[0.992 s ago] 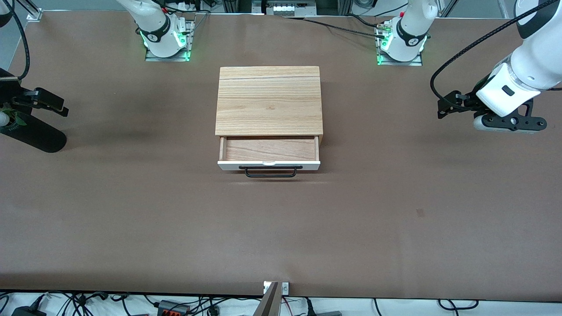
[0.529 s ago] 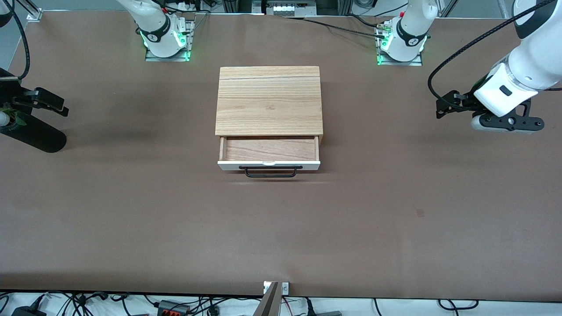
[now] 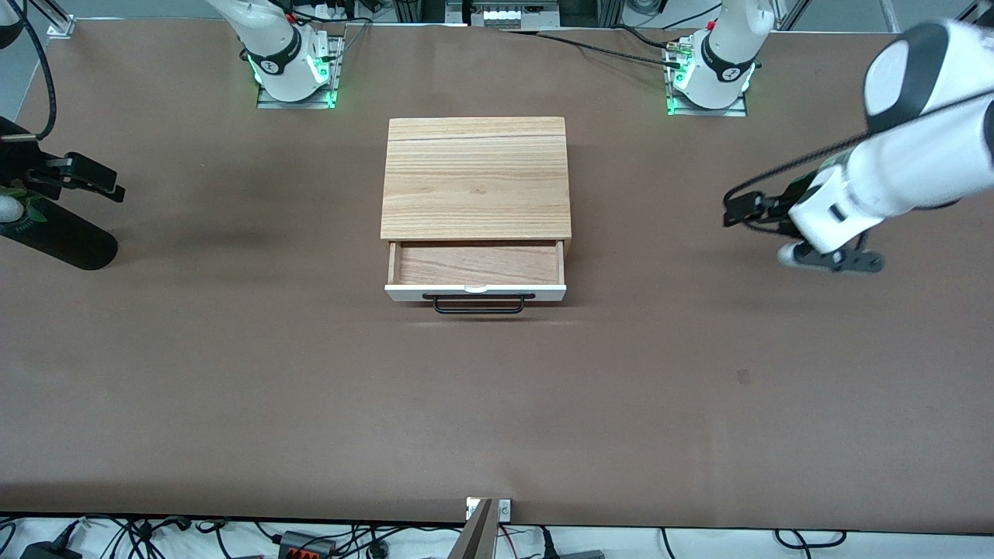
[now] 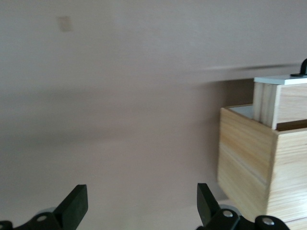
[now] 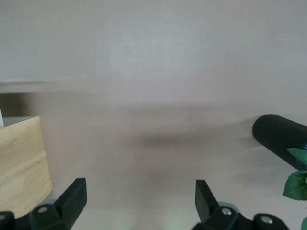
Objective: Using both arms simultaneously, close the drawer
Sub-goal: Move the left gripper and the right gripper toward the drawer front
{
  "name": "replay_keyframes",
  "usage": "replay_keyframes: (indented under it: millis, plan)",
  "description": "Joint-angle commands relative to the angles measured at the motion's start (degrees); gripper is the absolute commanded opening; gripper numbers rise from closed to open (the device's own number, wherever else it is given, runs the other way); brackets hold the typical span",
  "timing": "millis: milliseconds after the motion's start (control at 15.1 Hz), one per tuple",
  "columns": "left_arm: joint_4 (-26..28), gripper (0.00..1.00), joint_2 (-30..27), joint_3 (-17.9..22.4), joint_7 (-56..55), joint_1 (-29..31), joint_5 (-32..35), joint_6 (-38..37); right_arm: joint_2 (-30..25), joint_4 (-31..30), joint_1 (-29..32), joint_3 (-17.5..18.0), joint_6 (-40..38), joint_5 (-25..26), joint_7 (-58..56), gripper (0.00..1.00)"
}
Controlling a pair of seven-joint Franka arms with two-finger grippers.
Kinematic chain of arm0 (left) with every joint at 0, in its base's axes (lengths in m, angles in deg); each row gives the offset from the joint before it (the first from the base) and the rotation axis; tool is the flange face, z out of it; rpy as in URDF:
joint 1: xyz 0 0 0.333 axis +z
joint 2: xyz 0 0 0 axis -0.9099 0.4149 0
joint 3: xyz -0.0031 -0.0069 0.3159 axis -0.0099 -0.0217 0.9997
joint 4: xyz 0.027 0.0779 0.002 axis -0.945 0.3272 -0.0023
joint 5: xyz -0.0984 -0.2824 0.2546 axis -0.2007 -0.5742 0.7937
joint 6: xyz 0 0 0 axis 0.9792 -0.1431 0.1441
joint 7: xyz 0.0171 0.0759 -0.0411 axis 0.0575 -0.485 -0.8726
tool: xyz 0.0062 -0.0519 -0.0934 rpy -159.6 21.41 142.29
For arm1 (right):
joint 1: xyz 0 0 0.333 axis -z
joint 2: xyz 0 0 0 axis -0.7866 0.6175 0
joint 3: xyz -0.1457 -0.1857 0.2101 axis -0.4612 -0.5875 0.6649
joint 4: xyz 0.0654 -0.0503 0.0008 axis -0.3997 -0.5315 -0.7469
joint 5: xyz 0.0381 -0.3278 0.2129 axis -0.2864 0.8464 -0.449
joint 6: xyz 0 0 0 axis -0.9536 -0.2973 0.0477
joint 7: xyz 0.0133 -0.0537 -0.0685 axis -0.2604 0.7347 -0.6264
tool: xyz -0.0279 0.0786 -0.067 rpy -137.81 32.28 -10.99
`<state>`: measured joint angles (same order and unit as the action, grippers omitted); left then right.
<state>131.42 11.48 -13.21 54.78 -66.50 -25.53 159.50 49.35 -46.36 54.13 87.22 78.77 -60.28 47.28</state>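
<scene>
My left gripper (image 4: 139, 203) hung spread wide over the table (image 3: 699, 373) toward the left arm's end from the cabinet (image 3: 475, 177); my right gripper (image 5: 139, 201), likewise wide, toward the right arm's end. The drawer (image 3: 475, 268) stood pulled out of the cabinet's front.

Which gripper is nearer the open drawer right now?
Left. The left gripper hangs over bare table toward its end, closer to the drawer; the right gripper hangs out at the table's edge.

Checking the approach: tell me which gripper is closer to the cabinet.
The left gripper, over bare table toward the left arm's end. The right gripper hangs much farther from the cabinet, at the table's edge. Both are open.
</scene>
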Motion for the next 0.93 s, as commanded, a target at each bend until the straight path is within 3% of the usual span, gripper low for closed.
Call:
replay_keyframes:
  millis: [0, 264, 331, 463, 661, 860]
  plan:
    - [-6.79, 1.00, 7.01, -0.03, 0.41, -0.84, -5.16, -0.83, 2.30, 0.99, -1.29, 0.24, -2.82, 0.08, 0.35, 1.00]
    - [-10.15, 1.00, 14.04, -0.03, 0.32, -3.99, -7.47, 6.18, 8.62, 1.26, -3.04, 0.32, -2.13, -1.67, 0.26, 1.00]
    - [-10.58, 1.00, 15.71, -0.03, 0.23, -4.35, -10.08, 8.99, 10.73, 1.26, -4.70, 0.50, 0.40, -4.29, 0.87, 1.00]
    - [-11.11, 1.00, 17.83, -0.03, -0.29, -6.01, -13.44, 13.21, 14.51, 1.25, -7.17, 0.50, 7.68, -7.73, 1.14, 1.00]
    - [-11.46, 1.00, 21.69, -0.03, -0.56, -10.40, -13.71, 22.16, 20.66, 1.26, -11.65, 0.50, 21.65, -8.10, 1.84, 1.00]
    - [-11.82, 1.00, 24.33, 0.15, -0.99, -15.50, -13.45, 28.87, 26.20, 1.26, -16.22, 0.50, 34.49, -8.01, 11.39, 1.00]
